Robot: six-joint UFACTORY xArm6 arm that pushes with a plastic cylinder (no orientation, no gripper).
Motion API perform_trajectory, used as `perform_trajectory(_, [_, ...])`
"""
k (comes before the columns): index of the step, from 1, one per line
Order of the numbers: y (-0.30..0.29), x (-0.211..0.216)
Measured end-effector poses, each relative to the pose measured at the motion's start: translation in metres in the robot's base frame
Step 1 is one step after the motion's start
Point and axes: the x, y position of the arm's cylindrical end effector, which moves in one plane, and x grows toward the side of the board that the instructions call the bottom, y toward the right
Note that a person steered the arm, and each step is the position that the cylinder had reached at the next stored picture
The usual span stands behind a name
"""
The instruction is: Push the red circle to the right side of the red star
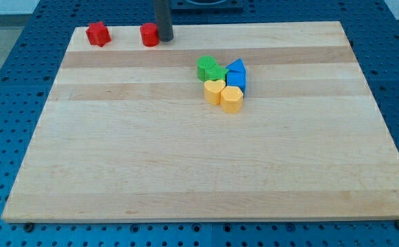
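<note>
My tip [165, 40] sits at the view's top of the wooden worktop [199, 165], pressed against the right side of the red circle [149, 34] — the two touch, with the rod rising straight up out of the frame. This tool is a plain rod with nothing to spread or pinch, so it holds nothing; it only leans on the block's side. The red circle lies near the worktop's top edge, to the right of the red star [98, 33] and on about the same line, with a clear gap of bare wood between them. Well apart, toward the view's right and lower down, a tight cluster rests together: two green blocks [210, 68], two blue blocks [236, 73], a yellow heart-like block [214, 90] and a second yellow block [232, 99] — all touching their neighbours.
</note>
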Motion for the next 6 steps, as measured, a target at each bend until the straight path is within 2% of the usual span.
perform_trajectory(6, [-0.046,-0.006])
